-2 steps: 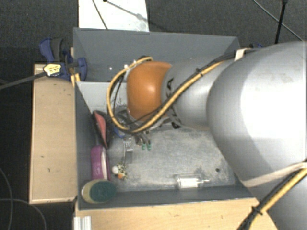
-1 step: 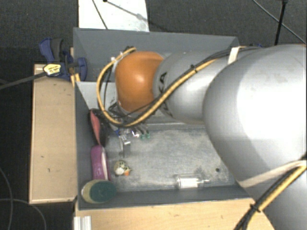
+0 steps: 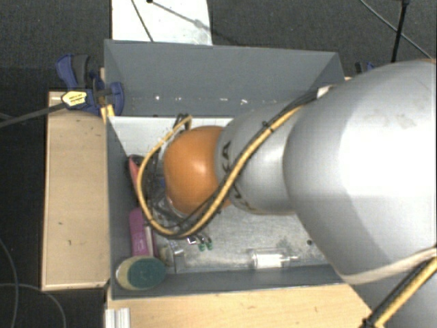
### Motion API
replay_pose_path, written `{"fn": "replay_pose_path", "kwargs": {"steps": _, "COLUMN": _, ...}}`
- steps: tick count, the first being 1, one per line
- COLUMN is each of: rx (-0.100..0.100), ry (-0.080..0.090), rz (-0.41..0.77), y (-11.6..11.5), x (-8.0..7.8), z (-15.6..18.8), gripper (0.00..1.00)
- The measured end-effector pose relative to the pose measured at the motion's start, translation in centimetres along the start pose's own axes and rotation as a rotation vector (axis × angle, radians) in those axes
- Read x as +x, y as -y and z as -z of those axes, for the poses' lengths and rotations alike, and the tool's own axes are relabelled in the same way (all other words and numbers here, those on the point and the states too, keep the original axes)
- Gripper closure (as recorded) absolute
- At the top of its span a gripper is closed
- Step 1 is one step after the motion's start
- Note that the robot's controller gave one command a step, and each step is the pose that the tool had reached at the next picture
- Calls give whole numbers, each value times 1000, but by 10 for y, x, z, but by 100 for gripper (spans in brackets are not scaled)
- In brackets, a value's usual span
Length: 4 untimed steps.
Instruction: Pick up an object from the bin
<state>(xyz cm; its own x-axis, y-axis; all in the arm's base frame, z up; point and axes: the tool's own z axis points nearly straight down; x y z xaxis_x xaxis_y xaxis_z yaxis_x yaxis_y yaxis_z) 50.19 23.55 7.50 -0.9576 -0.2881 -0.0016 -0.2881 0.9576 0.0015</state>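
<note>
Judging progress, I reckoned nothing was lifted yet: the flat pink plastic oblong [image 3: 140, 232] lay just beside the gripper [image 3: 176, 229], the round green-topped cream disc [image 3: 141, 273] near it, both inside the grey metal bin [image 3: 218, 74]. Whether the gripper stood open or closed, I couldn't tell.

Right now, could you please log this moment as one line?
gripper down at bin left side | nearest: pink tube, green round lid | grasp: unconfirmed
</note>
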Motion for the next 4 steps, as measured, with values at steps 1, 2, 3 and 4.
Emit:
{"fn": "replay_pose_path", "kwargs": {"steps": 1, "rx": 4, "ry": 1, "rz": -57, "y": 101, "x": 27, "z": 12, "gripper": 0}}
{"fn": "replay_pose_path", "kwargs": {"steps": 2, "rx": 0, "ry": 4, "rz": -55, "y": 87, "x": 46, "z": -3, "gripper": 0}}
{"fn": "replay_pose_path", "kwargs": {"steps": 3, "rx": 4, "ry": 7, "rz": -43, "y": 132, "x": 55, "z": 68, "gripper": 0}}
{"fn": "replay_pose_path", "kwargs": {"steps": 4, "rx": -4, "ry": 1, "rz": -47, "y": 81, "x": 41, "z": -5, "gripper": 0}}
